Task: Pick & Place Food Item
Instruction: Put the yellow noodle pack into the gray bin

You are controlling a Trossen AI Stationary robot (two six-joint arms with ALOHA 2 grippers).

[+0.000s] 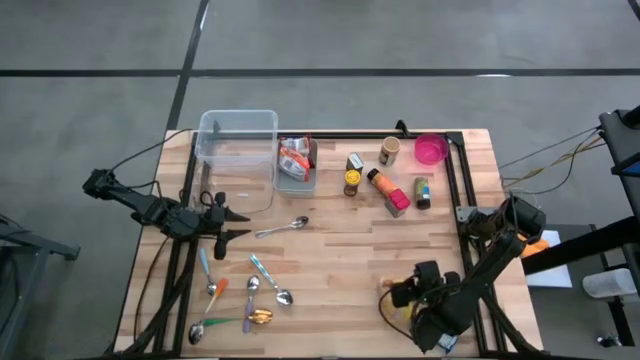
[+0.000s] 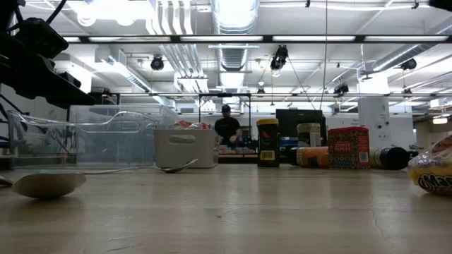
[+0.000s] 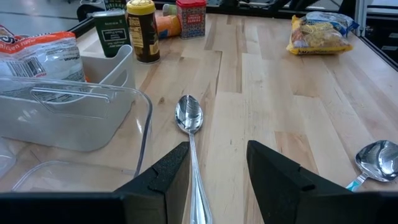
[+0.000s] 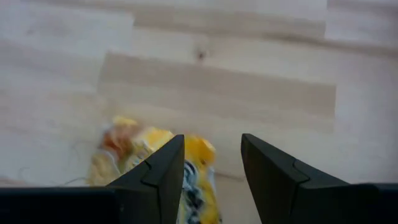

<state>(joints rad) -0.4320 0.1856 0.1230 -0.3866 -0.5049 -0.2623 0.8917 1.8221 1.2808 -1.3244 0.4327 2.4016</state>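
The food item is a yellow snack bag [image 4: 146, 158] lying flat on the wooden table near its front right; it also shows in the left wrist view [image 3: 320, 31] and at the low view's right edge [image 2: 434, 173]. My right gripper [image 4: 211, 168] hangs open above the table, slanting down, with the bag partly behind one finger and off to the side of the gap. In the high view this gripper [image 1: 396, 296] covers most of the bag. My left gripper [image 3: 217, 168] waits open at the table's left [image 1: 243, 224], above the handle of a steel spoon [image 3: 189, 115].
A clear plastic box [image 1: 237, 150] and a grey bin [image 1: 296, 178] holding a snack pack stand at the back left. Jars, bottles and a pink cup [image 1: 431, 150] line the back right. Several spoons [image 1: 250, 295] lie front left. A person [image 2: 227, 127] stands far behind the table.
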